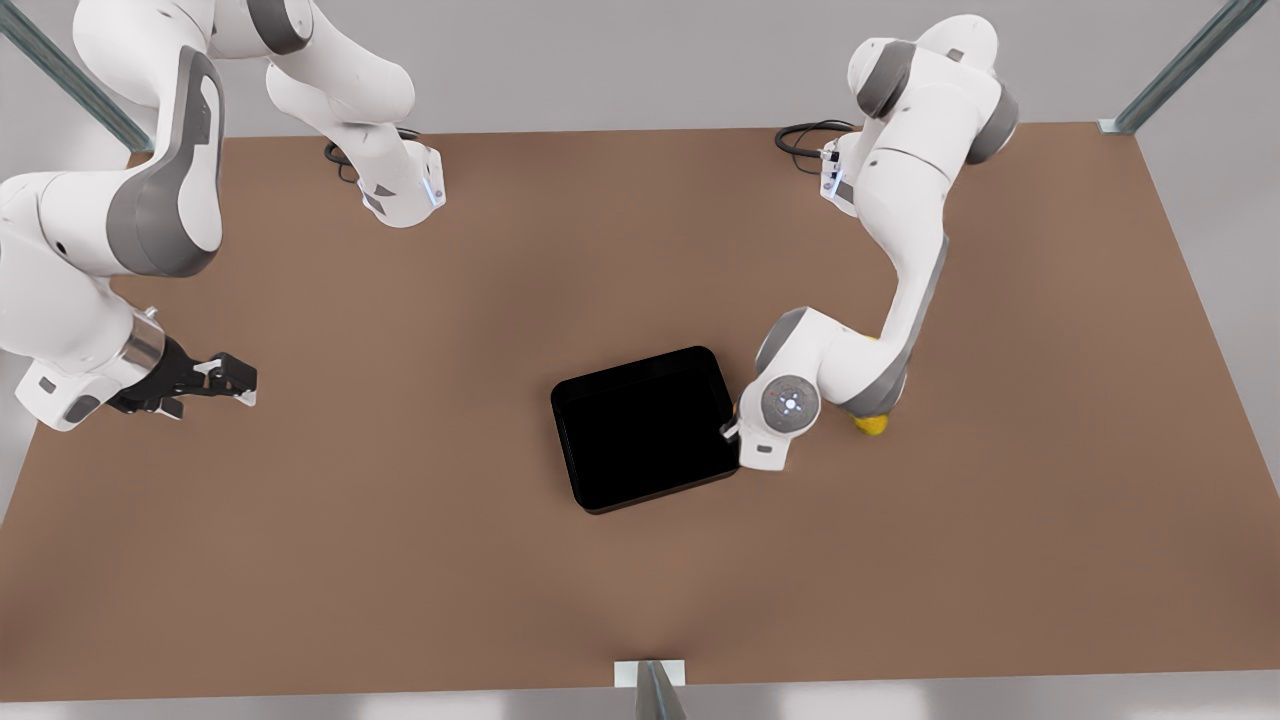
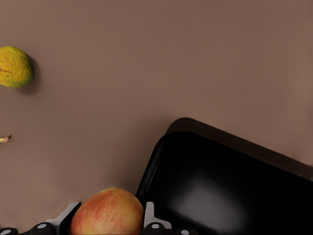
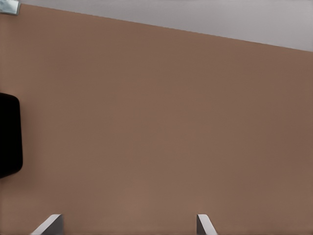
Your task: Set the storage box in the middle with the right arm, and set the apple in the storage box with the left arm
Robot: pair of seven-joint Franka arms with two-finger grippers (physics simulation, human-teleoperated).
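Storage box (image 1: 648, 428): resting flat on the table (image 1: 400, 560), roughly mid-table, turned slightly askew. Interior shows black with nothing in it.

Left gripper (image 2: 108, 224): fingers clamped on the apple (image 2: 106, 213), one finger on each side of the fruit. In the front view this arm's wrist (image 1: 788, 402) sits at the box's edge on the front view's right.

Apple position: held just beside the box's near corner, over bare table and not yet over the box's interior, judging by the left wrist view.

Right gripper (image 1: 215, 382): fingers apart, holding nothing, well away from the box towards the front view's left. This arm waits.

Other fruit: a lumpy greenish-yellow fruit (image 2: 15, 66) lies on the table well clear of the box; a yellow piece (image 1: 871, 424) shows under the left arm's elbow.

Risk 1: releasing here would likely drop the apple on the rim or outside it, since it is not yet centred over the box.

Risk 2: a low approach could strike the box wall and push the box off the middle.

Risk 3: the smooth round skin may slip in a shallow grip; depth of grip cannot be judged.
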